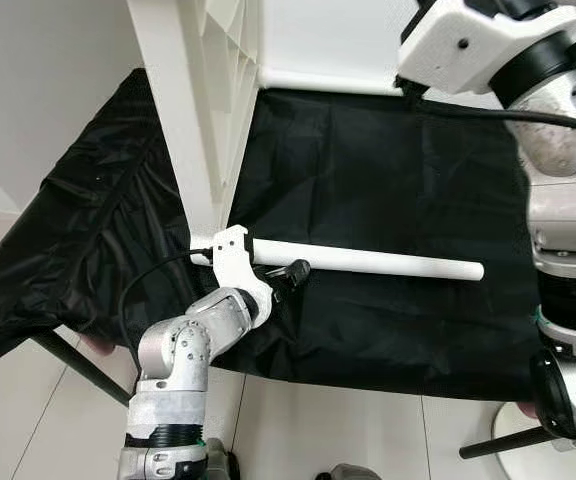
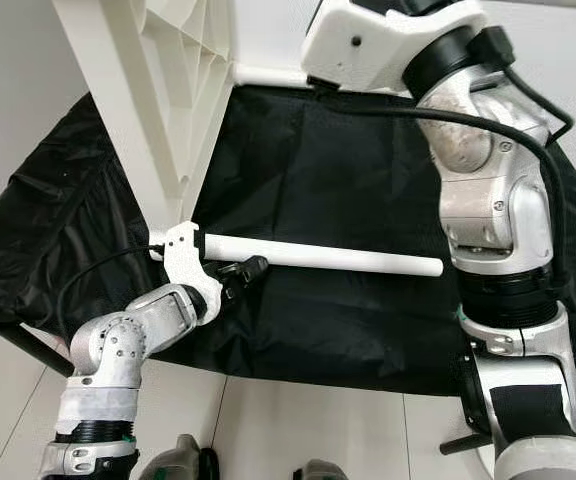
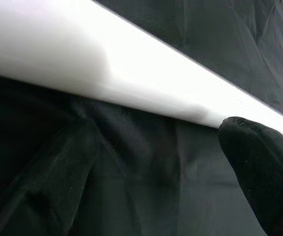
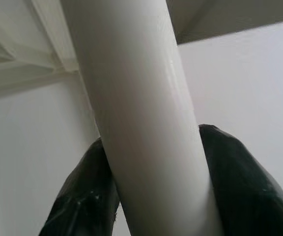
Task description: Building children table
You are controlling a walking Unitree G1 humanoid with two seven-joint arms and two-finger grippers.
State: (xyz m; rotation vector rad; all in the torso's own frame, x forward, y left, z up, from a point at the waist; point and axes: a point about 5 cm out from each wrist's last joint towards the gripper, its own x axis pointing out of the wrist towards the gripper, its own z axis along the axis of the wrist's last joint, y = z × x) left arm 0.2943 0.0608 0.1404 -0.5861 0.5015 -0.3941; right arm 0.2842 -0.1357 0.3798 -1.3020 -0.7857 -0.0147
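Left eye view: leg point(image 1: 368, 262) crosswise, left-right.

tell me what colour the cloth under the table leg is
Black cloth, clearest in the left eye view.

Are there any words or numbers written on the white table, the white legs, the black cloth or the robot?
None: no words, numbers, labels or signs can be read.
The white table top, the white leg on the black cloth, the leg held by the right end effector, and the left end effector all look plain.
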